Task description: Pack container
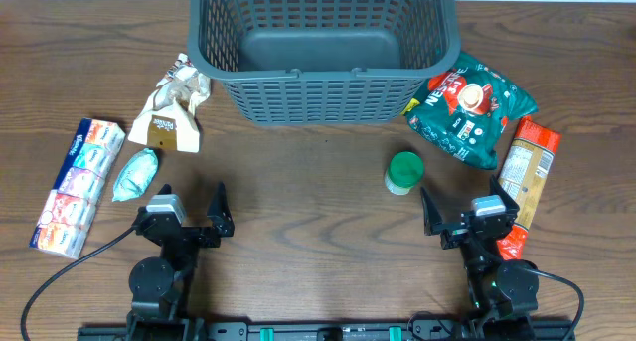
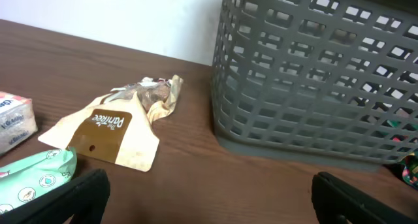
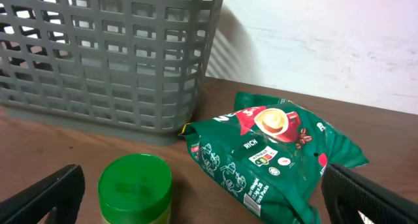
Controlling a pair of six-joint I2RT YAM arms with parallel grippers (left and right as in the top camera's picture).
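Bearing the container point(image 1: 318, 97), wood table point(image 1: 318, 177) meets white wall point(image 2: 98, 15) — left end effector point(image 1: 192, 193), right end effector point(image 1: 459, 194) spread.

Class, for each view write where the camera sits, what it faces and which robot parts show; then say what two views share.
Overhead: above the table, looking down on the container, left gripper and right gripper, both open.
Left wrist: on the left arm, low, facing the container's left corner and tan packet; own fingertips show.
Right wrist: on the right arm, low, facing the container's right corner, green-lidded jar, green packet; own fingertips show.
Shared: both wrist views show the container.
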